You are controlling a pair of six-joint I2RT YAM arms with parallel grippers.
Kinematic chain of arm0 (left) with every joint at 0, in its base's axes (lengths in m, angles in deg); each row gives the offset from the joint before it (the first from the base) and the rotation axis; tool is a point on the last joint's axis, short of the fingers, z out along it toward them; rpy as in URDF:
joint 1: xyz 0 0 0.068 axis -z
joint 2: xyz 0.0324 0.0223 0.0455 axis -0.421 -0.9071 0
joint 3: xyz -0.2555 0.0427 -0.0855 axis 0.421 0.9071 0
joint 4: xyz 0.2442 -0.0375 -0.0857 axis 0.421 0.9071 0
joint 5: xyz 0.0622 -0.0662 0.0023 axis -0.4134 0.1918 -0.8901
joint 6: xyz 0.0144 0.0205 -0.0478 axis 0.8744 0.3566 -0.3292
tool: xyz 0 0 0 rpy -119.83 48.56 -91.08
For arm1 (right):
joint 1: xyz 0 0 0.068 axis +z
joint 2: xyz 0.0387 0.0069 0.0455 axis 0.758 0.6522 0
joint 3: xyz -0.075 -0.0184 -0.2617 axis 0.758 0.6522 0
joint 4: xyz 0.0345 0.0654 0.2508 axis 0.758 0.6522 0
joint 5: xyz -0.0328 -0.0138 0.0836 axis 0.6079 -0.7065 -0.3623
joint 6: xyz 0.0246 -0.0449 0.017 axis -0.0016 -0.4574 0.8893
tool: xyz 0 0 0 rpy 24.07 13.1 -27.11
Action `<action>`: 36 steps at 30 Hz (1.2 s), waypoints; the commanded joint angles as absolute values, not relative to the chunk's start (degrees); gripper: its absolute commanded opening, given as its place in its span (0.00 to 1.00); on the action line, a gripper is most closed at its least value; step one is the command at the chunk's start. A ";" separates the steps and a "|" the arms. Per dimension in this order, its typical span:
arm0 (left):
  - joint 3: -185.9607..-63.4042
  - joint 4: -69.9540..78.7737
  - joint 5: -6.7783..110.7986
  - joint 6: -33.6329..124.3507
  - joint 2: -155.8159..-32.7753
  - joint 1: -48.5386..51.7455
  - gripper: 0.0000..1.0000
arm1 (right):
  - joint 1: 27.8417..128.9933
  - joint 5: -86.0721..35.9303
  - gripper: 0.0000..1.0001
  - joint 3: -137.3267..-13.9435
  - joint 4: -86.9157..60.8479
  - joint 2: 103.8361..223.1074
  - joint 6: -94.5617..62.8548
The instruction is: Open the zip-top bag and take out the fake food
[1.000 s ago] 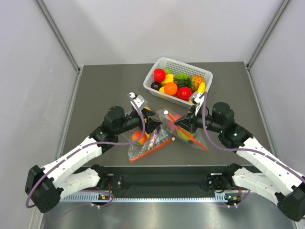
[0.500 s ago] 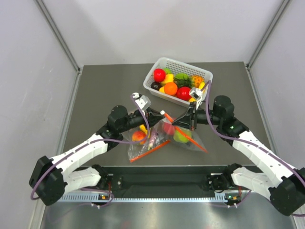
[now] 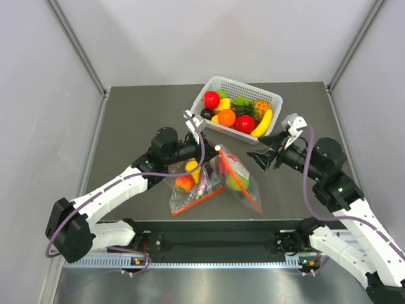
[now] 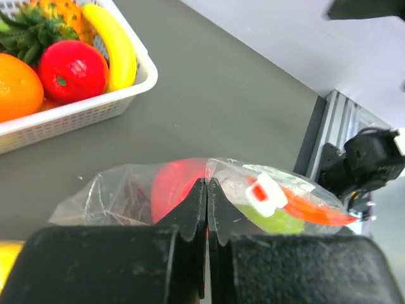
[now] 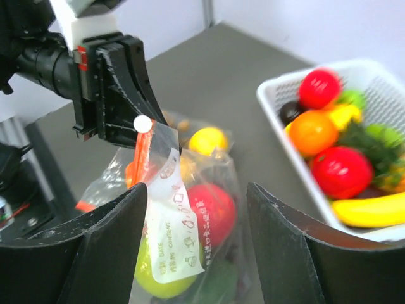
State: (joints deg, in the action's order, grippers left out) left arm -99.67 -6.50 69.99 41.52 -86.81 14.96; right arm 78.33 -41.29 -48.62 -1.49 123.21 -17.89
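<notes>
The zip-top bag [image 3: 239,182] is clear plastic with an orange-red zip strip [image 3: 243,187] and a white slider [image 3: 218,148]. It hangs from its top edge with its lower end on the table. My left gripper [image 3: 211,152] is shut on that edge beside the slider [image 4: 266,193]. The fake food shows inside: a red apple [image 5: 214,212] and a light-green pear [image 5: 158,278] behind a white label. My right gripper [image 3: 258,158] stands open just right of the bag, apart from it, with nothing held between its fingers [image 5: 107,253].
A second clear bag [image 3: 190,185] with yellow and orange fruit lies left of the held one, under the left arm. A white basket [image 3: 253,87] of fruit, with a banana [image 4: 117,44], stands at the back. Grey walls close both sides.
The right gripper let go of the bag, opened and drew back to the right. The left gripper reached right and closed on the bag's top edge by the slider.
</notes>
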 commanded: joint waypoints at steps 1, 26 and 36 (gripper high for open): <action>-107.86 0.09 68.62 37.43 -88.14 14.65 0.00 | 82.05 -31.33 0.64 -51.24 -2.64 122.55 -22.23; -116.85 10.91 66.69 38.57 -87.62 14.65 0.00 | 108.79 -5.74 0.58 -62.23 -5.02 137.14 -36.64; -116.41 11.00 67.39 38.74 -86.13 14.65 0.00 | 111.25 2.60 0.52 -64.42 -4.93 141.63 -37.35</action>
